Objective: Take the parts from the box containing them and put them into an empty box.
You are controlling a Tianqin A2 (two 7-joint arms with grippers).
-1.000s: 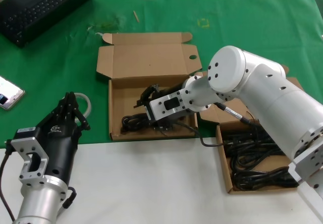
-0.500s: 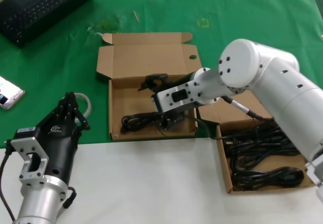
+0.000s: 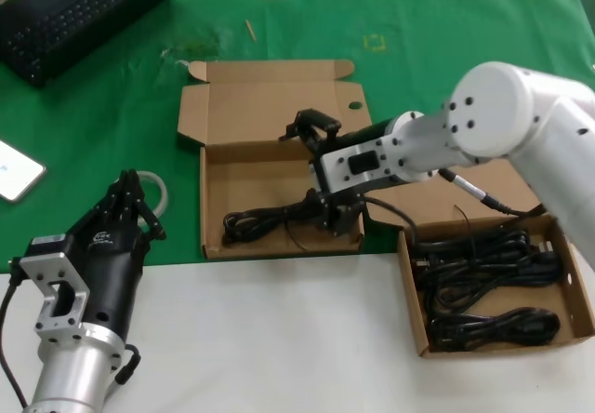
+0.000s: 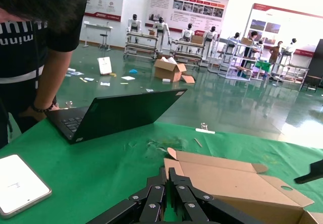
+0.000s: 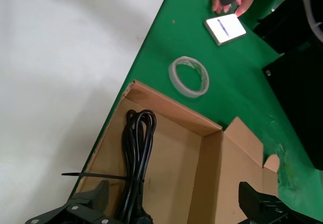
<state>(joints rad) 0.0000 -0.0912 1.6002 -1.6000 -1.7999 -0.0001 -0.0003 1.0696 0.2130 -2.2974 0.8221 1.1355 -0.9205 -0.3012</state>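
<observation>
Cardboard is your landmark: the middle box (image 3: 279,166) holds one black cord bundle (image 3: 265,219) along its near wall. Your right gripper (image 3: 321,171) hovers over that box's 3 o'clock end, jaws spread wide and holding nothing, the cord lying just beneath them. At 3 o'clock from there, the second box (image 3: 415,313) holds several more cords (image 3: 488,269). Your left gripper (image 3: 125,208) sits parked at 9 o'clock, fingers pressed together, beside the whitish ring (image 5: 189,76).
</observation>
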